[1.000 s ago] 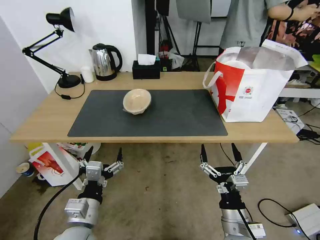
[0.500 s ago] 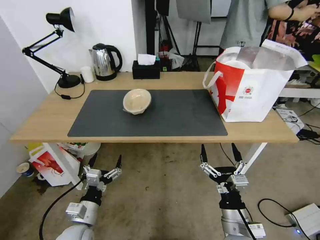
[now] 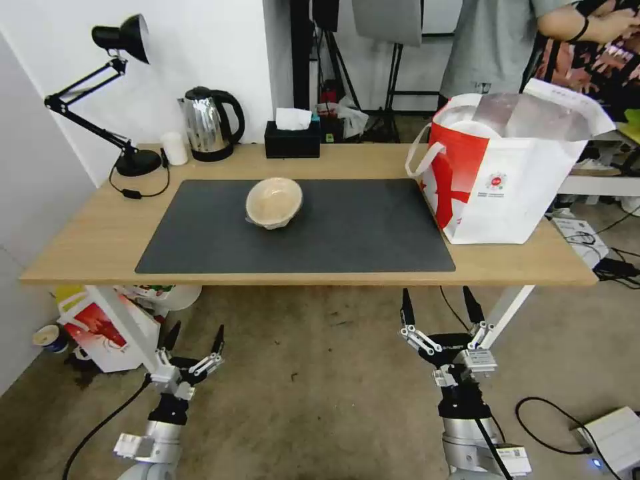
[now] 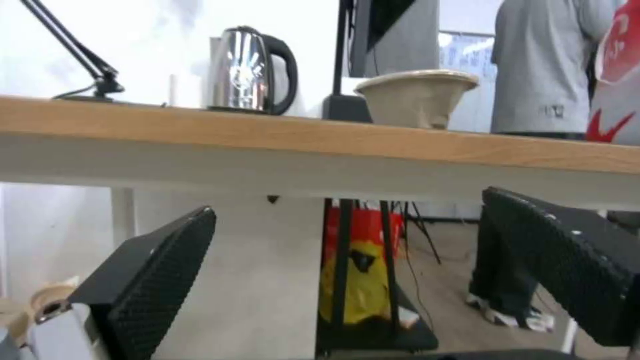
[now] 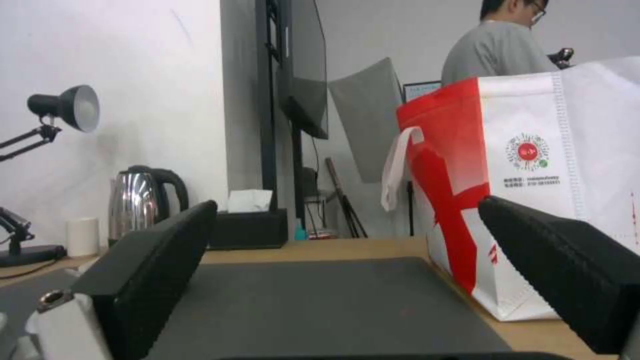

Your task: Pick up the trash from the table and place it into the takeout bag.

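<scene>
Paper bowl (image 3: 274, 202): upper centre, on our mat.
Takeout bag (image 3: 501, 172): upper right, mouth open.
Left gripper (image 3: 193, 341): lower left, fingers apart, empty.
Right gripper (image 3: 440, 312): lower right, fingers apart, empty.
Advice: we should pinch the rim, lift level.

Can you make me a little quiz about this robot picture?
1. True or false: the beige paper bowl sits on the dark grey mat.
2. Which is nearer the takeout bag: A) left gripper B) right gripper?
3. Fill in: both grippers hang below the ____, open.

Key: 1 true; 2 B; 3 table.
</scene>
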